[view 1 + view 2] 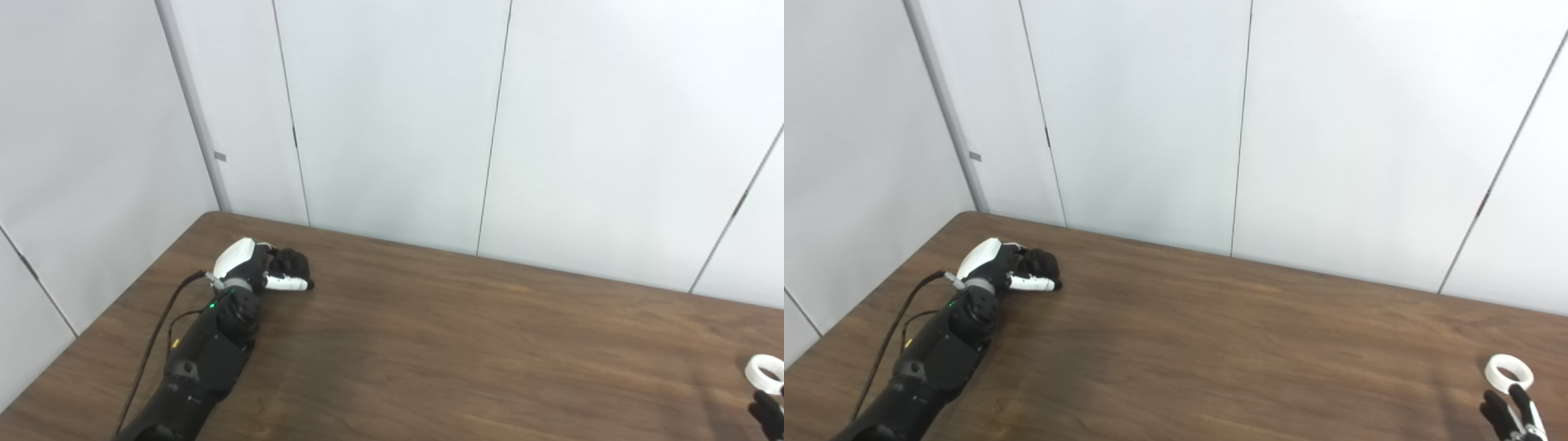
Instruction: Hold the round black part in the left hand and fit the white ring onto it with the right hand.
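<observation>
My left hand (263,269) rests on the table at the far left, its white back up. Its fingers are curled around a dark round shape, the round black part (293,263), which they mostly hide. The white ring (1508,372) lies flat on the table at the far right. Only the fingertips (1522,404) of my right hand (1513,416) show at the bottom right corner. They are spread apart just on the near side of the ring, with nothing between them.
The brown wooden table (465,343) meets white wall panels (392,122) along its far and left edges. A black cable (153,343) runs along my left forearm.
</observation>
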Motion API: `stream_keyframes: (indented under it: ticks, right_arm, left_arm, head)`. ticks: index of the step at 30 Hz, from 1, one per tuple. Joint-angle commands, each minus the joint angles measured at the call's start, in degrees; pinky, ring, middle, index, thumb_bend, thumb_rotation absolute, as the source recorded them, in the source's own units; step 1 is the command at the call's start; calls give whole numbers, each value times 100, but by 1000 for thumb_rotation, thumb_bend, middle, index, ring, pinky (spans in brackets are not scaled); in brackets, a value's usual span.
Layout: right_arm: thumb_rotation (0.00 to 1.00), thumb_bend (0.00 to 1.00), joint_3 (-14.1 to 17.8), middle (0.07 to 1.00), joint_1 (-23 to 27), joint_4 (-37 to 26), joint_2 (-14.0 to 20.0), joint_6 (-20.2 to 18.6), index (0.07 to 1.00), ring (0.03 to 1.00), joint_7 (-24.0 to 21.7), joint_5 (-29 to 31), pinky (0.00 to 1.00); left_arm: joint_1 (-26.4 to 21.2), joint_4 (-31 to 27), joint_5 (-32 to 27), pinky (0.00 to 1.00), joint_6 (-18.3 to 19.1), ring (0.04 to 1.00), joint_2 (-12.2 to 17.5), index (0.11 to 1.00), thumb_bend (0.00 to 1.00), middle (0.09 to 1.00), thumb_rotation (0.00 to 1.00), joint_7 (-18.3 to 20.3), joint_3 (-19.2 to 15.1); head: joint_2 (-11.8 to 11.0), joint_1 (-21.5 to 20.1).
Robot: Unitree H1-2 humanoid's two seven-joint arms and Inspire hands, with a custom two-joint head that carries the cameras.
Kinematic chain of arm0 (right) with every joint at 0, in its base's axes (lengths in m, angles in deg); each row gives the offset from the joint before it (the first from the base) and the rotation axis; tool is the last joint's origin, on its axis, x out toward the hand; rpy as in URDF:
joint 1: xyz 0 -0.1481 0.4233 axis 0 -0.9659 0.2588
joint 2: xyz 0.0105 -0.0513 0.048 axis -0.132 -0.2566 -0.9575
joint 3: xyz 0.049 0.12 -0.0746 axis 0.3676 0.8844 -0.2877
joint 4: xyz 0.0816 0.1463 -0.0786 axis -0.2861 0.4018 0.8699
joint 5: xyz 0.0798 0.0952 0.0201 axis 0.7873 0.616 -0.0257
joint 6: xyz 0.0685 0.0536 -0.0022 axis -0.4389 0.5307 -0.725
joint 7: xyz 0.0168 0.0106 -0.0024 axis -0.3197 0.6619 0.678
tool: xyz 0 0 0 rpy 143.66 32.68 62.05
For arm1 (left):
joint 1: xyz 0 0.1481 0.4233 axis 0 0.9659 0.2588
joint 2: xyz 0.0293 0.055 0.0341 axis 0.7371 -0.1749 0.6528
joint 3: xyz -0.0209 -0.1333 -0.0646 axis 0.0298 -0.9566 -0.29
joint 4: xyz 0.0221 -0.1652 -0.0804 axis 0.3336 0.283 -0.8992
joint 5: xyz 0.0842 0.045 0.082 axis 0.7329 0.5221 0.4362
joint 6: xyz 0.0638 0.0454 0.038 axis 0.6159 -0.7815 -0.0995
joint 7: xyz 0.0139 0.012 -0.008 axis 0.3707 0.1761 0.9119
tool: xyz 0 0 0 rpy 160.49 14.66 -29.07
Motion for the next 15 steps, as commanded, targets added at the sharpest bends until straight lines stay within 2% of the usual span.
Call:
stream_keyframes:
  ticks: [1,5,15]
  right_arm:
    - [1000,483,-140,931,-424,344,-261,-34,984,926,13,96,1000]
    - [1000,492,-130,928,-426,363,-261,-24,981,924,19,98,1000]
    - [1000,507,-128,927,-433,345,-250,-48,985,926,19,95,1000]
  left_arm:
    - [-294,-47,113,1000,-22,999,186,780,867,939,282,-163,-8]
    - [-290,-51,211,1000,1,990,220,760,835,920,224,-189,68]
    - [-299,-28,329,1000,43,984,202,751,832,908,211,-186,73]
  head:
    - [9,7]
    - [17,18]
    - [22,19]
